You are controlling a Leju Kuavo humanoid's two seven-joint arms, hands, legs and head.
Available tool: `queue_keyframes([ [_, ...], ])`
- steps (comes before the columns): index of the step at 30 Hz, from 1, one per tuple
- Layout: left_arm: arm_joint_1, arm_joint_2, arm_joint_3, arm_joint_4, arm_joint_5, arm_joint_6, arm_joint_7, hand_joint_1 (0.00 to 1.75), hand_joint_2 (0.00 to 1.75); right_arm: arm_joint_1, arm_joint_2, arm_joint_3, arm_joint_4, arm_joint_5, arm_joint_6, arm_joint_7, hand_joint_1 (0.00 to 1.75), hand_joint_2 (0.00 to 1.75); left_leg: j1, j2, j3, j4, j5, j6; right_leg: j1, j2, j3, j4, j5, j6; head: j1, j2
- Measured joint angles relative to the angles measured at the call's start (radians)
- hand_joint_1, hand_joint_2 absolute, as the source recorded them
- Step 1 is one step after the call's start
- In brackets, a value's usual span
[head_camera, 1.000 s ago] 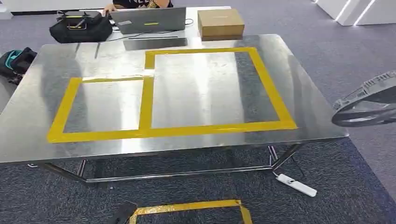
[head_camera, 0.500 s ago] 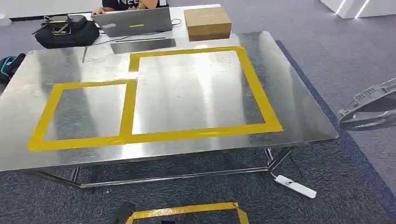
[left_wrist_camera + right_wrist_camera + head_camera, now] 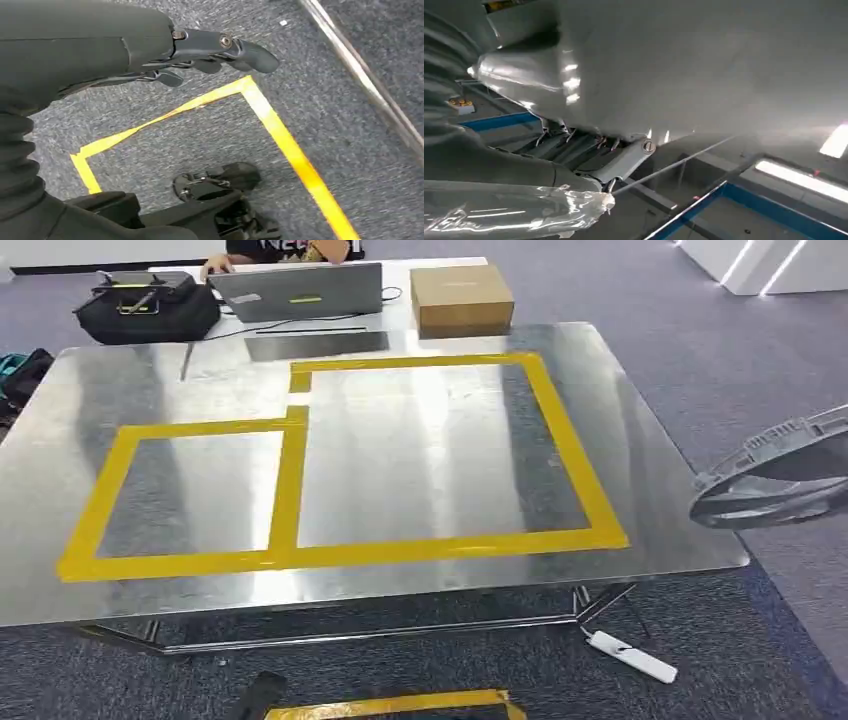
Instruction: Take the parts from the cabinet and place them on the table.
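Note:
A large grey ring-shaped part hangs in the air just off the right edge of the steel table, a little above its top. In the right wrist view the same grey part lies over my right hand, which grips it from below; clear plastic wrap covers the arm. Two yellow tape rectangles mark the tabletop, a large one and a smaller one; both are bare. My left hand hangs over the carpet with its fingers stretched out and nothing in them.
At the table's far end stand a laptop, a cardboard box and a black bag, with a person behind them. A white power strip and a yellow tape square lie on the carpet near the table legs.
The whole picture has shifted, so the camera has moved. The grey part now sits a little closer to the table's right edge.

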Motion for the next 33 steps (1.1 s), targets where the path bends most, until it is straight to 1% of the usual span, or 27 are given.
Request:
queue_keyframes([
  [1,0.000,0.000,0.000,0.000,0.000,-0.002,0.000,0.00,1.75,0.000,0.000,0.000,0.000,-0.003,0.001,0.001,1.75,1.75,0.004,-0.001,0.015,0.001,-0.010,-0.006,-0.004,-0.001,0.031,-0.088,0.060,0.006,-0.001,0.000],
  [2,0.000,0.000,0.000,0.000,0.000,-0.004,0.000,0.00,1.75,0.003,0.002,0.000,0.001,-0.006,0.002,0.002,1.75,1.75,0.004,-0.001,0.027,0.002,-0.021,-0.014,-0.011,-0.003,0.063,-0.181,0.124,0.017,0.000,0.000],
  [3,0.000,0.004,0.000,0.000,0.000,-0.006,0.000,0.00,1.75,0.006,0.014,0.003,0.016,-0.008,0.003,0.005,1.75,1.75,0.002,-0.002,0.031,0.004,-0.026,-0.022,-0.004,0.002,0.065,-0.195,0.106,0.020,0.001,0.000],
  [4,-0.003,0.003,0.000,0.000,0.000,-0.007,-0.001,0.00,1.75,0.007,0.018,0.005,0.020,-0.012,0.003,0.005,1.75,1.75,0.000,-0.002,0.022,0.011,-0.028,-0.025,0.000,0.001,0.078,-0.225,0.087,-0.009,0.003,0.000],
  [5,-0.001,0.003,0.000,0.000,-0.003,-0.010,-0.002,0.00,1.75,0.023,0.022,0.006,0.025,-0.019,0.003,0.000,1.75,1.75,0.000,0.000,0.017,0.006,-0.030,-0.025,-0.001,0.002,0.081,-0.223,0.106,-0.024,-0.005,0.000],
  [6,-0.001,0.003,0.000,0.000,-0.003,-0.010,-0.002,0.00,1.75,0.036,0.028,0.007,0.040,-0.023,0.000,-0.008,1.75,1.75,-0.003,0.000,0.019,0.007,-0.031,-0.023,-0.004,0.001,0.079,-0.221,0.110,-0.023,-0.006,0.000],
  [7,0.001,0.003,0.000,0.000,-0.003,-0.010,-0.002,0.00,1.75,0.041,0.038,0.008,0.054,-0.024,-0.003,-0.017,1.75,1.75,-0.003,0.000,0.018,0.006,-0.027,-0.015,-0.004,0.002,0.077,-0.221,0.110,-0.022,-0.005,0.000],
  [8,0.001,0.003,0.000,0.000,-0.003,-0.010,-0.002,0.00,1.75,0.048,0.047,0.010,0.064,-0.024,-0.009,-0.021,1.75,1.75,-0.004,0.000,0.019,0.005,-0.026,-0.012,-0.005,0.004,0.075,-0.221,0.110,-0.023,-0.007,0.000],
  [10,-0.001,0.003,0.000,0.000,-0.006,-0.012,-0.002,0.00,1.75,0.056,0.059,0.010,0.079,-0.028,-0.019,-0.026,1.75,1.75,-0.005,0.000,0.019,-0.002,-0.023,-0.002,-0.005,0.005,0.074,-0.221,0.108,-0.026,-0.006,0.000],
  [11,-0.002,0.003,0.000,0.000,-0.010,-0.014,-0.002,0.00,1.75,0.052,0.068,0.009,0.089,-0.038,-0.020,-0.028,1.75,1.75,-0.005,0.000,0.022,-0.006,-0.024,-0.001,-0.003,0.005,0.075,-0.221,0.107,-0.028,-0.008,0.000],
  [12,-0.002,0.003,0.000,0.000,-0.013,-0.015,-0.002,0.00,1.75,0.049,0.081,0.008,0.098,-0.045,-0.021,-0.033,1.75,1.75,-0.004,0.000,0.022,-0.008,-0.024,-0.001,-0.001,0.005,0.075,-0.221,0.106,-0.028,-0.006,0.000],
  [13,-0.002,0.002,0.000,0.000,-0.016,-0.016,-0.002,0.00,1.75,0.048,0.097,0.008,0.108,-0.050,-0.024,-0.040,1.75,1.75,-0.002,0.000,0.021,-0.009,-0.025,-0.003,0.000,0.005,0.075,-0.221,0.105,-0.033,-0.006,0.000],
  [15,-0.003,0.000,-0.001,0.000,-0.022,-0.018,0.001,0.00,1.75,0.046,0.144,0.007,0.129,-0.060,-0.045,-0.065,1.75,1.75,0.000,0.002,0.022,-0.011,-0.025,-0.012,0.003,0.006,0.076,-0.221,0.105,-0.039,-0.006,0.000],
  [16,-0.004,-0.001,-0.001,0.000,-0.024,-0.019,0.001,0.00,1.75,0.042,0.173,0.010,0.141,-0.061,-0.055,-0.073,1.75,1.75,0.001,0.002,0.023,-0.012,-0.025,-0.022,0.004,0.007,0.076,-0.221,0.106,-0.039,-0.006,0.000],
  [17,-0.007,-0.002,-0.002,0.000,-0.027,-0.019,0.002,0.00,1.75,0.034,0.199,0.013,0.149,-0.064,-0.056,-0.083,1.75,1.75,0.003,0.002,0.024,-0.013,-0.025,-0.037,0.004,0.007,0.077,-0.221,0.106,-0.040,-0.006,0.000],
  [18,-0.008,-0.002,-0.003,0.000,-0.031,-0.020,0.005,0.00,1.75,0.020,0.224,0.018,0.158,-0.066,-0.049,-0.093,1.75,1.75,0.004,0.002,0.024,-0.013,-0.025,-0.047,0.005,0.007,0.077,-0.221,0.106,-0.041,-0.006,0.000],
  [19,-0.010,-0.002,-0.006,0.000,-0.035,-0.022,0.009,0.00,1.75,0.004,0.251,0.030,0.166,-0.054,-0.037,-0.103,1.75,1.75,0.004,0.003,0.024,-0.013,-0.024,-0.047,0.005,0.007,0.078,-0.221,0.108,-0.043,-0.006,0.000],
  [21,-0.012,-0.002,-0.008,0.000,-0.043,-0.026,0.017,0.00,1.75,-0.044,0.307,0.071,0.187,-0.017,-0.028,-0.093,1.75,1.75,0.004,0.003,0.026,-0.013,-0.023,-0.050,0.005,0.009,0.080,-0.222,0.110,-0.046,-0.006,0.000],
  [23,-0.017,-0.002,-0.012,0.000,-0.047,-0.027,0.020,0.00,1.75,-0.083,0.350,0.111,0.204,0.008,-0.024,-0.089,1.75,1.75,0.004,0.004,0.026,-0.013,-0.020,-0.049,0.005,0.010,0.084,-0.225,0.113,-0.044,-0.005,0.000],
  [24,-0.019,-0.001,-0.017,0.000,-0.055,-0.029,0.024,0.00,1.75,-0.110,0.374,0.139,0.221,0.043,-0.018,-0.086,1.75,1.75,0.004,0.004,0.027,-0.013,-0.019,-0.047,0.005,0.009,0.085,-0.227,0.114,-0.044,-0.005,0.000],
  [25,-0.020,-0.001,-0.021,0.000,-0.059,-0.031,0.029,0.00,1.75,-0.139,0.398,0.169,0.237,0.073,-0.018,-0.080,1.75,1.75,0.004,0.004,0.028,-0.013,-0.018,-0.048,0.006,0.010,0.087,-0.229,0.116,-0.046,-0.005,0.000],
  [26,-0.022,-0.001,-0.025,0.000,-0.066,-0.033,0.032,0.00,1.75,-0.169,0.429,0.207,0.255,0.096,-0.018,-0.072,1.75,1.75,0.004,0.005,0.028,-0.013,-0.016,-0.050,0.006,0.011,0.087,-0.229,0.118,-0.044,-0.006,0.000],
  [27,-0.025,-0.001,-0.027,0.000,-0.069,-0.035,0.035,0.00,1.75,-0.191,0.455,0.238,0.270,0.109,-0.019,-0.064,1.75,1.75,0.004,0.005,0.028,-0.013,-0.015,-0.049,0.006,0.011,0.087,-0.230,0.119,-0.044,-0.006,0.000],
  [30,-0.033,0.000,-0.033,-0.001,-0.082,-0.038,0.047,0.00,1.75,-0.260,0.532,0.323,0.327,0.128,-0.024,-0.036,1.75,1.75,0.004,0.005,0.030,-0.013,-0.014,-0.048,0.005,0.011,0.088,-0.232,0.121,-0.043,-0.006,0.000],
  [31,-0.034,0.000,-0.035,-0.001,-0.085,-0.039,0.048,0.00,1.75,-0.272,0.551,0.345,0.340,0.127,-0.024,-0.033,1.75,1.75,0.004,0.004,0.029,-0.013,-0.012,-0.046,0.005,0.009,0.088,-0.232,0.121,-0.043,-0.006,0.000],
  [33,-0.035,0.000,-0.042,-0.001,-0.088,-0.040,0.049,0.00,1.75,-0.289,0.584,0.376,0.373,0.126,-0.022,-0.028,1.75,1.75,0.003,0.001,0.028,-0.013,-0.011,-0.045,0.005,0.005,0.088,-0.232,0.122,-0.043,-0.006,0.000],
])
